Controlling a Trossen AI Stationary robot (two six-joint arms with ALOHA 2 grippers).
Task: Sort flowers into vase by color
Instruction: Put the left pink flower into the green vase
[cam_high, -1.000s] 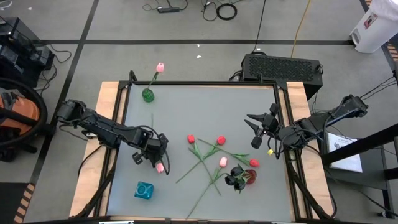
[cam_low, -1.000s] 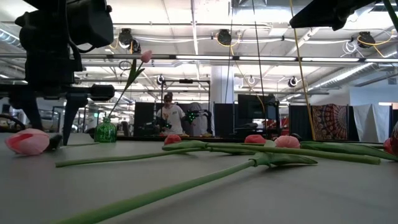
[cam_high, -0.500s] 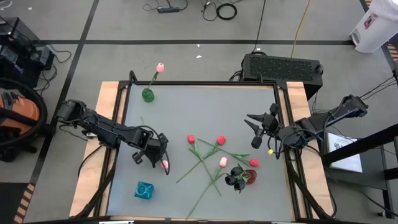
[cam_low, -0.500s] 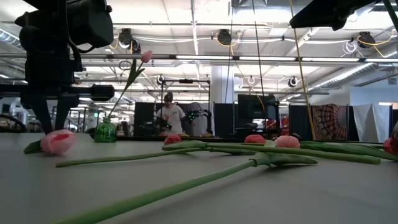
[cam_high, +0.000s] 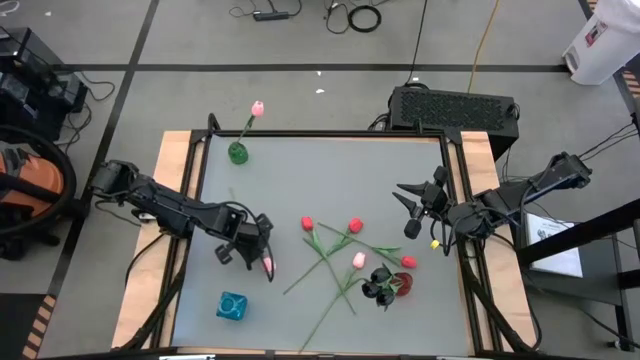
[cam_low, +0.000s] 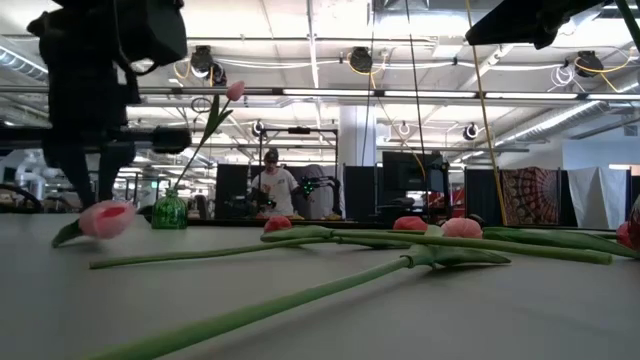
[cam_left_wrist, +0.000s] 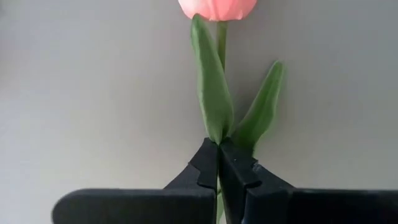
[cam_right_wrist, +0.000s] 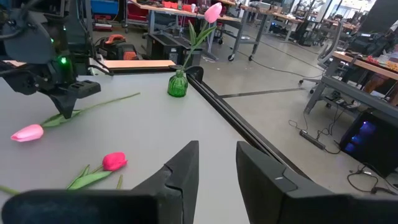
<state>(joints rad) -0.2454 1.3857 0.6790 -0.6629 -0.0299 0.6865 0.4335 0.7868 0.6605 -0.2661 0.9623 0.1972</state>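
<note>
Left end effector (cam_high: 262, 245), high view: fingers pressed together on the stem of a pink tulip (cam_high: 267, 265), between the green vase (cam_high: 237, 152) and the blue vase (cam_high: 232, 305), nearer the blue one. A second ago the fingers stood spread around the stem with the head flat on the tabletop (cam_high: 330, 180); now they've clamped and the head has shifted slightly. Right end effector (cam_high: 410, 210) waits near the tabletop's right rail, fingers partly spread, holding nothing, unchanged. Loose flowers (cam_high: 350, 258) lie tangled right of the blue vase; one pink tulip already stands in the green vase.

Low view: pink tulip head (cam_low: 107, 218) looks just off the tabletop, left of the green vase (cam_low: 169, 210); earlier it lay lower and farther left.

Left wrist view: fingertips (cam_left_wrist: 208, 165) pinch the thin stem just below the leaves (cam_left_wrist: 214, 93).

Risk, my guess: the stem is thin and slick, the head heavy, so it could pivot or slip during the carry. A swinging stem might miss the green vase's narrow neck or tip it.
</note>
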